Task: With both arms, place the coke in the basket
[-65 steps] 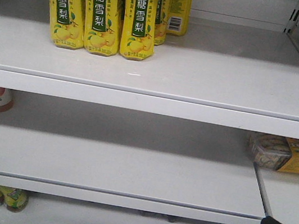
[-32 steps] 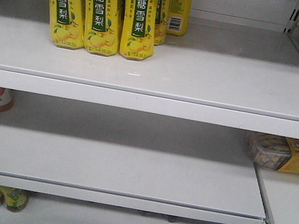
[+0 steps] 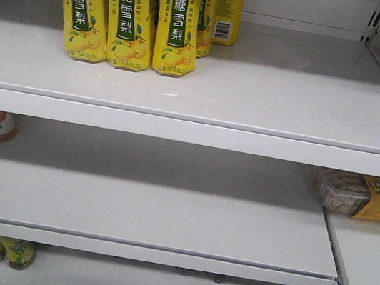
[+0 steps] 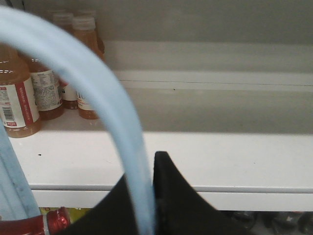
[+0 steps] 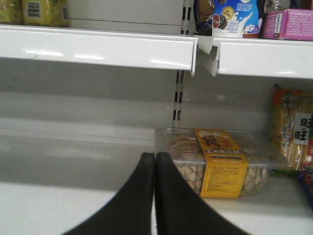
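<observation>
Left gripper clamped on the pale blue handle of the basket, handle arching up and leftward across the left wrist view. Red coke partly showing at the lower left corner there, close beside the handle; whether inside the basket, cannot tell. Orange drink bottles standing on the white shelf behind. Right gripper closed tight, grasping nothing, tips pressed together before a clear box of biscuits. Yellow pear-drink bottles lined up on the top shelf in the front view.
</observation>
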Motion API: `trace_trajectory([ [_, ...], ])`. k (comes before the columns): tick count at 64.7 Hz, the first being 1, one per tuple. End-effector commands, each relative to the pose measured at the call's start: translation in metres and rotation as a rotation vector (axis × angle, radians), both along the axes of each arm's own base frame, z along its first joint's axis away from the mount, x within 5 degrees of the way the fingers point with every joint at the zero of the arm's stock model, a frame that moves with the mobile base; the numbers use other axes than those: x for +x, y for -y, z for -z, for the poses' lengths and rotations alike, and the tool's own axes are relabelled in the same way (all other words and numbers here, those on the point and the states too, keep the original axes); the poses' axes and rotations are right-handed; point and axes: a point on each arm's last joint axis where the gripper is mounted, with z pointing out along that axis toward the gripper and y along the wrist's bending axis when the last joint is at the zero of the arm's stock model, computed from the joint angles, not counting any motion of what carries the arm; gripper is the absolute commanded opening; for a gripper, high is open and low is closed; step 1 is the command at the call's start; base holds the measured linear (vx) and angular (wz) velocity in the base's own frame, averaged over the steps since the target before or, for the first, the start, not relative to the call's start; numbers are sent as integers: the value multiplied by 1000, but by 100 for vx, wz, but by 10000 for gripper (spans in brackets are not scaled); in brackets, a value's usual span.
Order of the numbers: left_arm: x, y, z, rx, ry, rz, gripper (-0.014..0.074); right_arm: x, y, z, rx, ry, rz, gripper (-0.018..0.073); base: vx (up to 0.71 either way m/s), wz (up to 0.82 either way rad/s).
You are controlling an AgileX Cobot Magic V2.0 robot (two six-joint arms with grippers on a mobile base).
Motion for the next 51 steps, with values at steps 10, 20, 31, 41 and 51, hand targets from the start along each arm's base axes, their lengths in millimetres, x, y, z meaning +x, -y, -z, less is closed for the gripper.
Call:
trace_trajectory([
  [10, 0, -1, -16, 98, 169, -7, -6, -1, 0, -4, -2, 79, 2, -9, 0, 0],
  [20, 0, -1, -16, 98, 169, -7, -6, -1, 0, -4, -2, 79, 2, -9, 0, 0],
  [31, 0, -1, -16, 98, 169, -7, -6, -1, 0, -4, -2, 79, 2, -9, 0, 0],
  [41, 0, -1, -16, 98, 169, -7, -6, -1, 0, -4, -2, 79, 2, -9, 0, 0],
  [51, 0, -1, -16, 98, 169, -7, -6, -1, 0, -4, -2, 79, 2, -9, 0, 0],
])
